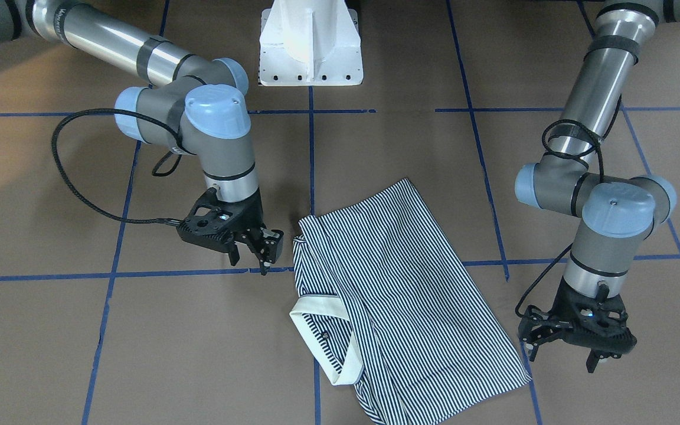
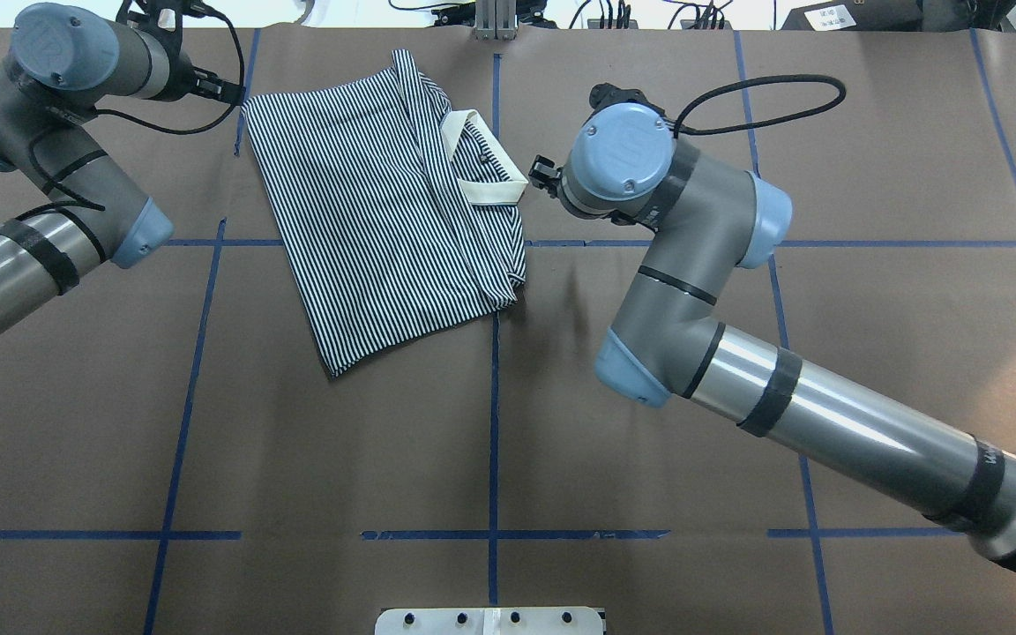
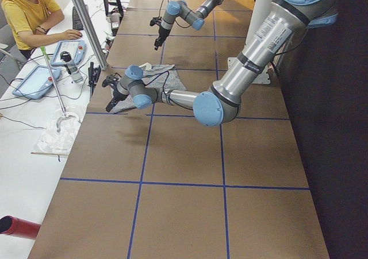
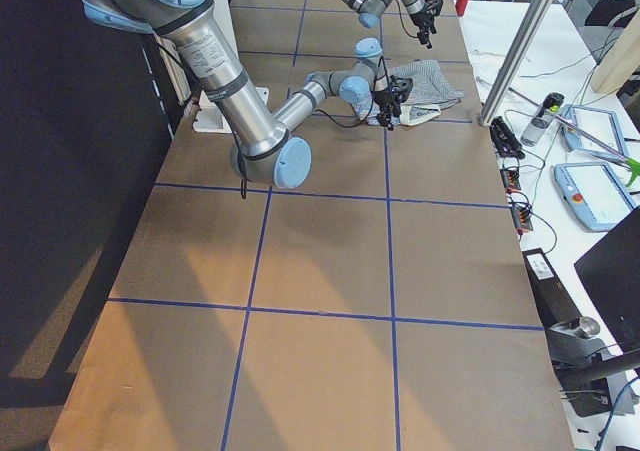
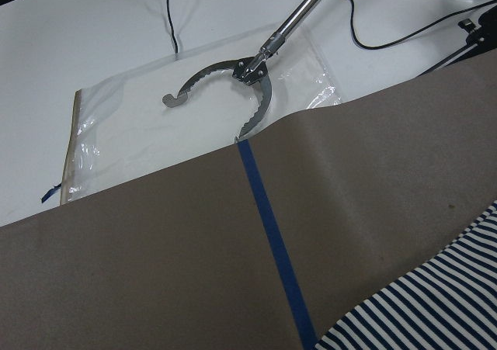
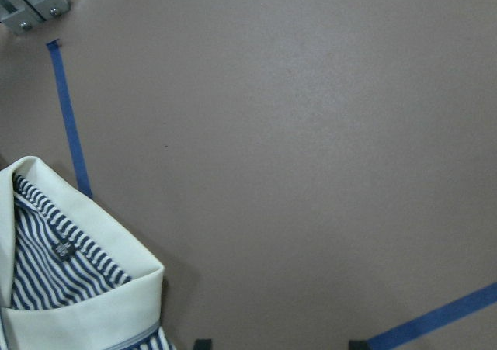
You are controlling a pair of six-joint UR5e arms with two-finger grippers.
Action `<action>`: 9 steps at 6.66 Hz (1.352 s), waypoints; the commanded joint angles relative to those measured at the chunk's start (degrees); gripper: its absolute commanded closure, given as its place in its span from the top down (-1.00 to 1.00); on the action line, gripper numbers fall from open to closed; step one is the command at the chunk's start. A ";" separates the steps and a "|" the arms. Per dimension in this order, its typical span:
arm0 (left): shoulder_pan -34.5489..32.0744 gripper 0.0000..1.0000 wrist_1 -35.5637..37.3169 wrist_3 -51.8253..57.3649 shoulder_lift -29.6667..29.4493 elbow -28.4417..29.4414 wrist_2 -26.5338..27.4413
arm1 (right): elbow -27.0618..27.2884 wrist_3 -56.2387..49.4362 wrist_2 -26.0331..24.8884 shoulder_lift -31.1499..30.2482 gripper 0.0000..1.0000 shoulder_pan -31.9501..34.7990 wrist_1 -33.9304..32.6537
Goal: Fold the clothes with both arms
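Plainly, the striped polo shirt (image 1: 399,295) lies folded into a rough oblong on the brown table (image 1: 80,330), between the two grippers and toward the operators' side, well away from the white pedestal base (image 1: 310,47). Its white collar (image 1: 319,336) is at the end towards the right gripper (image 1: 252,257), with one small label (image 1: 324,335) showing in the opening. The front-facing view cuts off the shirt's lowest corner, and how the sleeves lie within the fold cannot be told.

The right gripper hangs just beside the shirt's near corner, apart from the cloth and gripping nothing. Its jaws stand apart — in the right wrist view two dark fingertips (image 6: 357,344) barely show at the bottom edge, with bare table between them and the collar and its small label (image 6: 60,249) off to one side. In the overhead view the arm's own wrist hides this gripper almost wholly.

The left gripper (image 1: 561,359) hovers off the shirt's opposite corner, its fingers spread and empty. The left wrist view shows none of its fingers, only a striped edge of the shirt, a blue tape line (image 5: 272,233), and, past the brown covering, a toothed metal grabber (image 5: 248,78) on a clear plastic bag (image 5: 155,133) — its handle runs out of frame.
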 commanded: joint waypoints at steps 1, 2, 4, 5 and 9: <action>0.05 1.00 -0.04 -0.46 0.50 -0.83 -0.23 | -10.52 6.07 -2.20 7.93 0.33 -2.82 -0.04; 0.14 1.00 -0.05 -0.55 0.50 -1.18 -0.23 | -12.68 6.08 -2.29 8.85 0.21 -3.44 -0.04; 0.31 1.00 -0.40 -0.55 0.50 -1.19 -0.23 | -12.78 5.82 -2.20 8.86 0.16 -5.10 -0.30; 0.31 1.00 -0.40 -0.55 0.50 -1.19 -0.23 | -12.78 5.82 -2.12 8.86 0.15 -5.72 -0.39; 0.49 1.00 -0.49 -0.55 0.59 -1.19 -0.23 | -12.78 4.76 -1.59 8.33 -0.17 -5.99 -1.01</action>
